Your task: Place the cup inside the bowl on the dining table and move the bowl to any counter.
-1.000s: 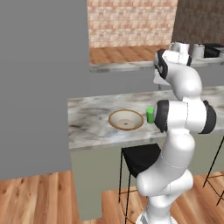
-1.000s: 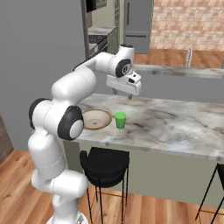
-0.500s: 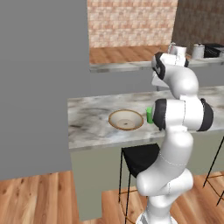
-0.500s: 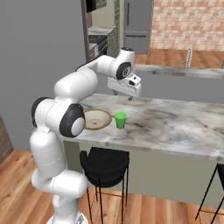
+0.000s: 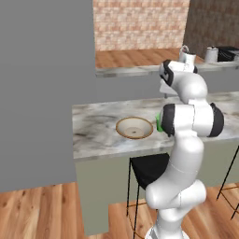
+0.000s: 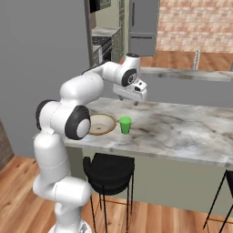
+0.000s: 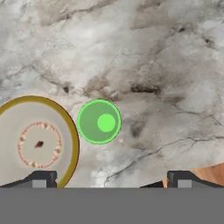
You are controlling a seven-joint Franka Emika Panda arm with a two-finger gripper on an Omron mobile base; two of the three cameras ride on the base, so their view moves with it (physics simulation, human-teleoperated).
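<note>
Cup [image 7: 99,121]: green tumbler, stood upright on the marble dining table [image 6: 182,129], just beside the bowl [image 7: 37,142] and apart from its rim. Gripper [image 6: 135,102]: held above the table with fingers spread wide and nothing between them; the cup is seen below it, slightly toward the bowl's side.

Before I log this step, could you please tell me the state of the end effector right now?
End effector: open, holding nothing, above the dining table near the cup.
</note>
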